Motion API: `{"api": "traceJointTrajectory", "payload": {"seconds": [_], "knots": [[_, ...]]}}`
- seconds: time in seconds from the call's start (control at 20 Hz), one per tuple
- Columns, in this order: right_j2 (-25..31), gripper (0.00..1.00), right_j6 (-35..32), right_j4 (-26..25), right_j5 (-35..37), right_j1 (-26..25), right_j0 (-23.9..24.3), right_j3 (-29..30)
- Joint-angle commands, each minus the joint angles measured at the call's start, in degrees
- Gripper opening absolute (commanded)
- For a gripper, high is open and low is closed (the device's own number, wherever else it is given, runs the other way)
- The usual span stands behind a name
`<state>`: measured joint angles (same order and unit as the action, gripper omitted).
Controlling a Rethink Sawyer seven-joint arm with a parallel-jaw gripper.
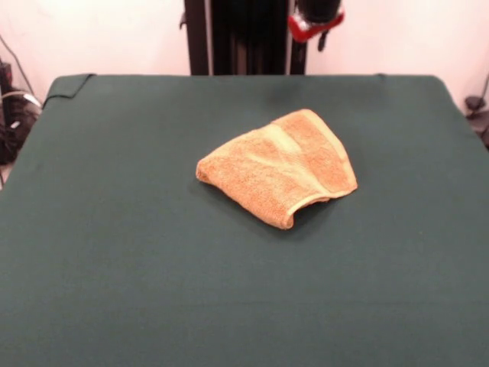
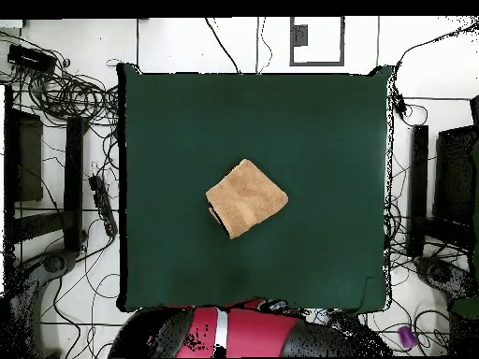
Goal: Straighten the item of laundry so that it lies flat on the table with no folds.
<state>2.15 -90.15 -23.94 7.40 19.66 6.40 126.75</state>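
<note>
Jaws (image 1: 315,27) drawn back at table (image 1: 114,229) edge, state unreadable; towel (image 1: 281,166) folded, mid-table, untouched.

Open table (image 1: 114,267) all round towel (image 1: 279,164)

The towel (image 1: 279,167) lies on the table (image 1: 114,252), near the middle of the tabletop and well apart from every edge. It is folded over on itself, with one layer resting on another, and in the overhead view its corners point toward the table's sides. In the front view it sits slightly right of centre. The arm (image 1: 315,19) is above the table's far edge, behind the towel and well apart from it, touching nothing on the table.
</note>
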Motion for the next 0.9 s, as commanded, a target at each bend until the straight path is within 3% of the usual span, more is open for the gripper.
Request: {"api": "traceJointTrajectory", "payload": {"seconds": [0.05,0.9], "knots": [[2.6,1.00,-4.5,-0.8,-4.2,-10.2,-2.5,-17.4],[4.4,1.00,-6.2,-1.3,-8.6,-18.4,0.6,-27.3]]}}
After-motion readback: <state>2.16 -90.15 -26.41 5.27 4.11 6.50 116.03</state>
